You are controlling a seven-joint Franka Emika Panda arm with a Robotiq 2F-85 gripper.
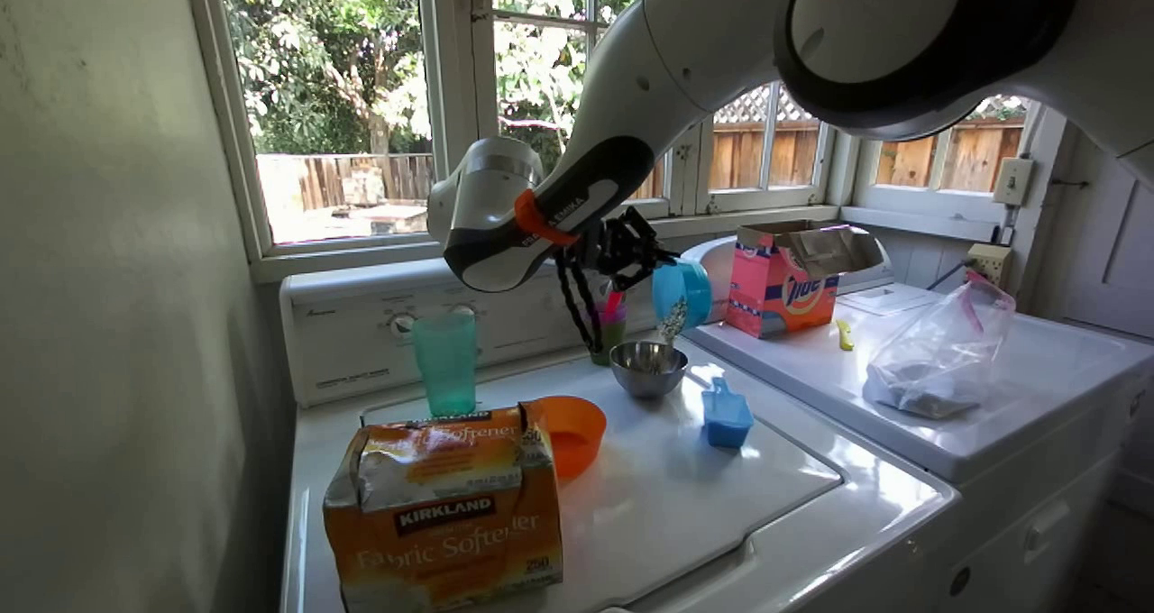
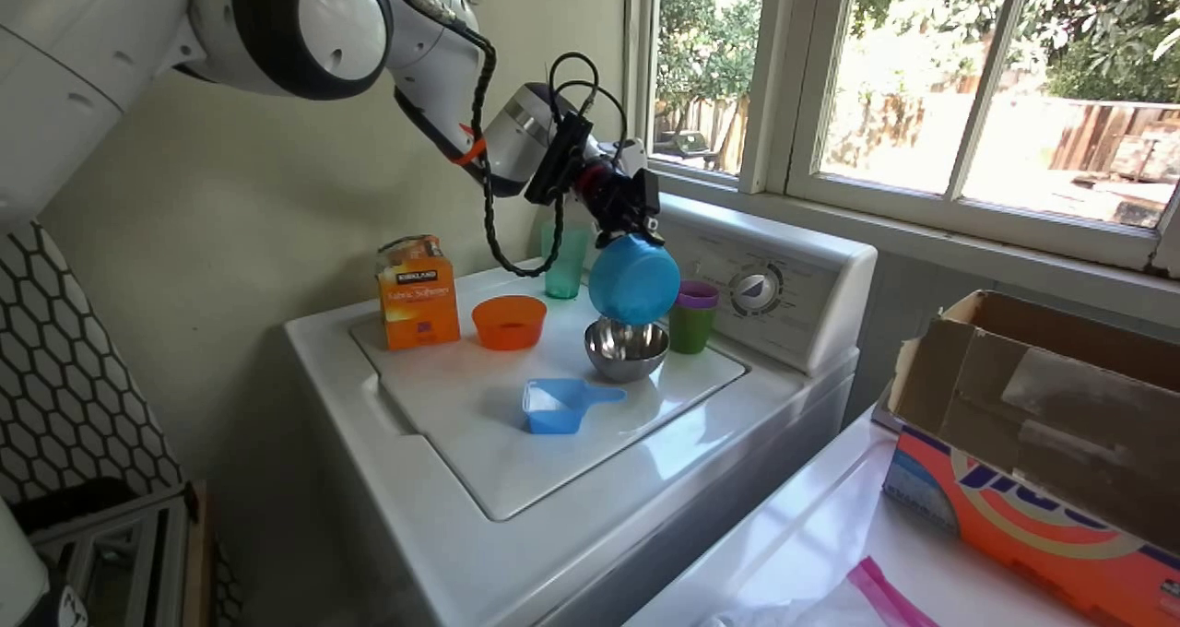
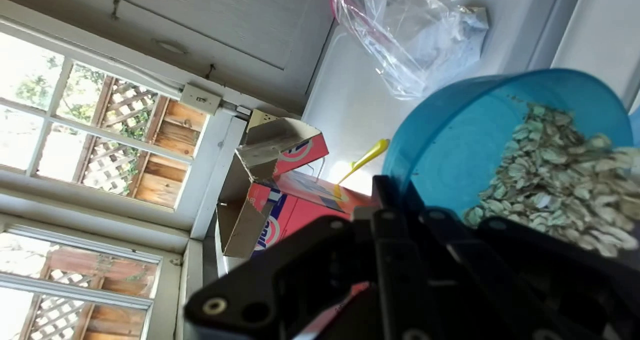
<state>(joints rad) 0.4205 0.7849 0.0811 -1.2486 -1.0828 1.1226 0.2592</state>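
My gripper is shut on the rim of a light blue bowl. In an exterior view, the gripper holds this bowl tipped on its side over a steel bowl. In the wrist view, the fingertips pinch the bowl's wall. Pale flat flakes or seeds are heaped toward its low side. Some flakes show between the tilted bowl and the steel bowl, apparently falling. The steel bowl stands upright on the white washing machine.
A blue scoop, orange bowl, teal cup, stacked green and purple cups and Kirkland box stand on the washer. An open Tide box, yellow utensil and plastic bag are on the adjacent machine.
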